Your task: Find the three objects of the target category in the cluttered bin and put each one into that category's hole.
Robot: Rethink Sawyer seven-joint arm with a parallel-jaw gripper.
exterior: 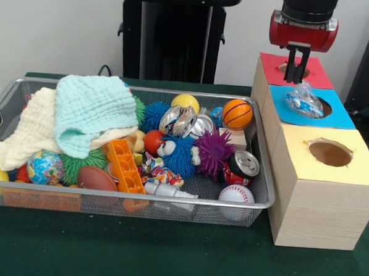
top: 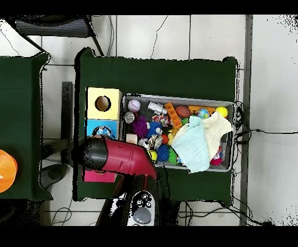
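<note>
The gripper (exterior: 295, 73) hangs over the blue-topped box (exterior: 316, 75), its two dark fingers close together with only a narrow gap and nothing between them, tips near the edge with the red one. Just below the tips, a crinkled clear plastic wrapper with blue print (exterior: 303, 101) lies on the blue-topped box (exterior: 341, 115), partly over its hole. The yellow-topped box (exterior: 356, 165), of pale wood, shows an open round hole.

Next to the boxes on the green table (exterior: 166, 254) sits the bin (exterior: 263, 201), a shallow silver wire-mesh tray with a rounded rim. It holds a waffle-textured mint cloth (exterior: 93, 111), a cream cloth (exterior: 27, 136), a spiky purple ball (exterior: 215, 151), a small basketball (exterior: 237, 114), a baseball (exterior: 236, 194), a dented can (exterior: 241, 166) and an orange plastic block (exterior: 124, 167).
</note>
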